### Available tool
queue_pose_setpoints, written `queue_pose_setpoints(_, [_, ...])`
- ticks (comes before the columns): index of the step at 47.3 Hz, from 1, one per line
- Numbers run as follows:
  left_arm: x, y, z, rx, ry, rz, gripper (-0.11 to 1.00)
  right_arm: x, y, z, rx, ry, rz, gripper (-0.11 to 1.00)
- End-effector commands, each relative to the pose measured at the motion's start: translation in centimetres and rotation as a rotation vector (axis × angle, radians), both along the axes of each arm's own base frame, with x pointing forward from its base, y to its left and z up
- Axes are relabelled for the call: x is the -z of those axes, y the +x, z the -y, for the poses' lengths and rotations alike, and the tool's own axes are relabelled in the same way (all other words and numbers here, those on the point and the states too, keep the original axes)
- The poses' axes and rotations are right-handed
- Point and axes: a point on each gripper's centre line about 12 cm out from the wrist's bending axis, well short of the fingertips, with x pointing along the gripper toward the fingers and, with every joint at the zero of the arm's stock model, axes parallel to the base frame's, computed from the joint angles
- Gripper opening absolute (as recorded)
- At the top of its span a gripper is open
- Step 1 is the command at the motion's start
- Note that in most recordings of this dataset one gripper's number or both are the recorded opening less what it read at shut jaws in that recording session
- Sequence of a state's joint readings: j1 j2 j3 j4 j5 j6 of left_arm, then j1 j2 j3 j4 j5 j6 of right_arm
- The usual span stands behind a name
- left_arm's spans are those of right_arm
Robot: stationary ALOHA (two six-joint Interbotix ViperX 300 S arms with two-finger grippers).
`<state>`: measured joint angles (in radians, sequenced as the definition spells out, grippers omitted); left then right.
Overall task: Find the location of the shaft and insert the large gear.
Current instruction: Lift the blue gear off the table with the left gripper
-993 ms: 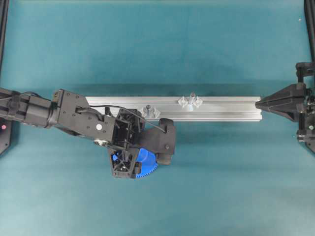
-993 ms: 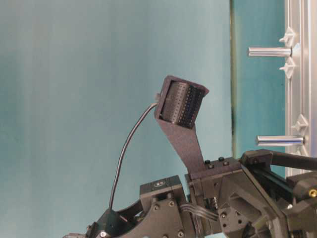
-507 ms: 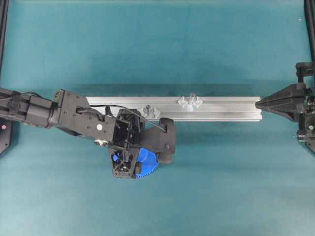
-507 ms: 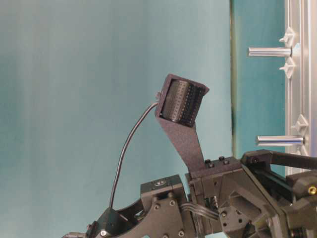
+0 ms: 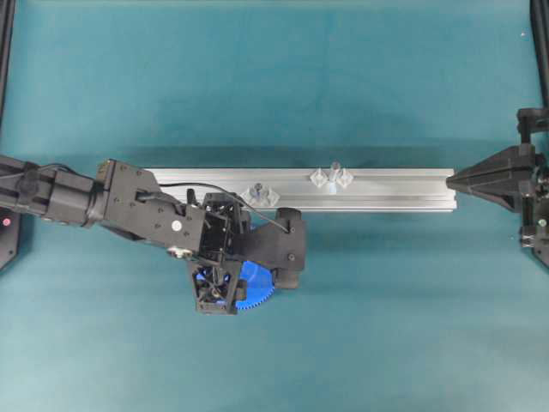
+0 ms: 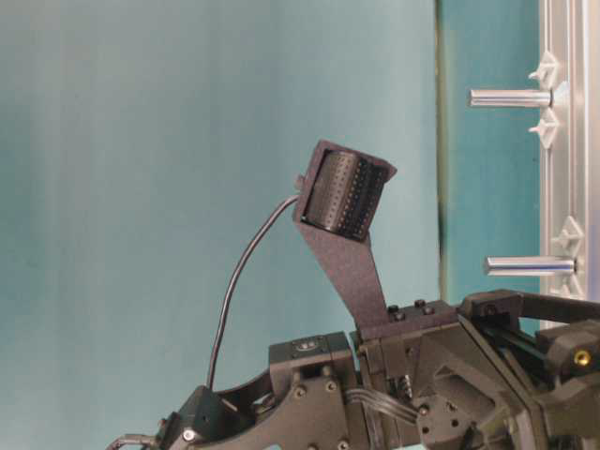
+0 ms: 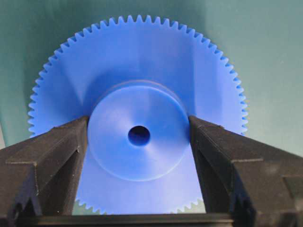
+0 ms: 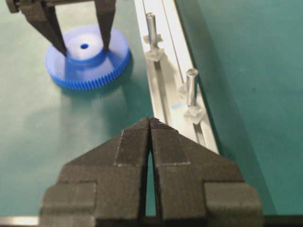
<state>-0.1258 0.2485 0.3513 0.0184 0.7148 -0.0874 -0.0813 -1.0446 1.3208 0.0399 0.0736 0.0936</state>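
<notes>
The large gear (image 7: 137, 71), a bright blue toothed disc, lies flat on the teal mat (image 5: 386, 326) in front of the aluminium rail (image 5: 395, 182). My left gripper (image 7: 138, 122) points straight down over it, and both black fingers (image 7: 61, 146) press against the sides of its raised hub. From the right wrist view the same fingers (image 8: 105, 28) straddle the hub of the gear (image 8: 87, 66). The shaft (image 5: 334, 174), a slim pale pin between clear mounts, stands on the rail right of the gear; it shows again as the shaft (image 8: 191, 85). My right gripper (image 8: 150, 120) is shut and empty near the rail's right end.
A metal pin about as long as the shaft with similar clear mounts stands on the rail just behind the left arm's wrist. The left wrist camera mount (image 6: 347, 197) rises above the arm. Black frame posts (image 5: 7, 51) border the mat's left and right edges.
The left fingers have closed in from wide open onto the gear's hub. The left arm settled slightly. The gear, rail and right arm have stayed put.
</notes>
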Motion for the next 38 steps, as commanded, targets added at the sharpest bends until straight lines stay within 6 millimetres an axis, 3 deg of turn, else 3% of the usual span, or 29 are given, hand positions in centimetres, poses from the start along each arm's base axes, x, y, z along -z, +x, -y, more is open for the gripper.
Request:
queue_pose_setpoints(1, [-0.39,-0.04,-0.29,-0.006,0.003,-0.006,0.7,-0.47,0.16,0.07,0.007,0.009,0.016,0.01])
queue_pose_setpoints(38, [-1.2,0.61,-0.21,-0.005,0.0,0.02,0.7,-0.59,0.15,0.04,0.005,0.008,0.021,0.01])
